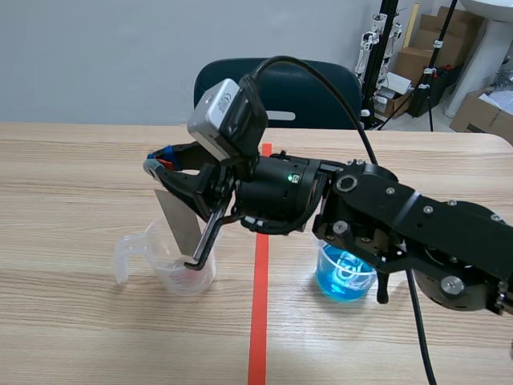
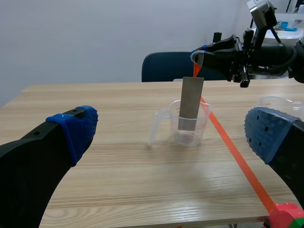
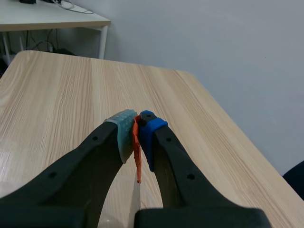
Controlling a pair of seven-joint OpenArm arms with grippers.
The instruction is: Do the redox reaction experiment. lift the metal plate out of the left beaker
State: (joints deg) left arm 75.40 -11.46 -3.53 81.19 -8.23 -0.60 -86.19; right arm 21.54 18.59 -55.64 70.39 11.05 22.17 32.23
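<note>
right gripper: comes across the middle of the table. Fingers pinched tight on the orange tab at the plate's top edge. Probably gripped there so the pads stay dry and the metal face goes untouched.
metal plate: hangs from the tab, tilted in the scene view. Lower end sits inside the left beaker, below the rim, so it's not out yet. Can't tell if it touches the beaker floor.
plate look: thin flat grey strip with a dull sheen. Bottom band is darker in the left wrist view, likely wet or coated.
left beaker: clear plastic with a side handle. Very little liquid, faint pink at the bottom.
left gripper: fingers spread wide with nothing between them. Sits back from the beaker and faces it, out of the lift path.
right beaker: blue liquid, under the right arm, apart from the left one.
next: my read is a straight pull up until the lower edge clears the rim. Expect drips.
</note>
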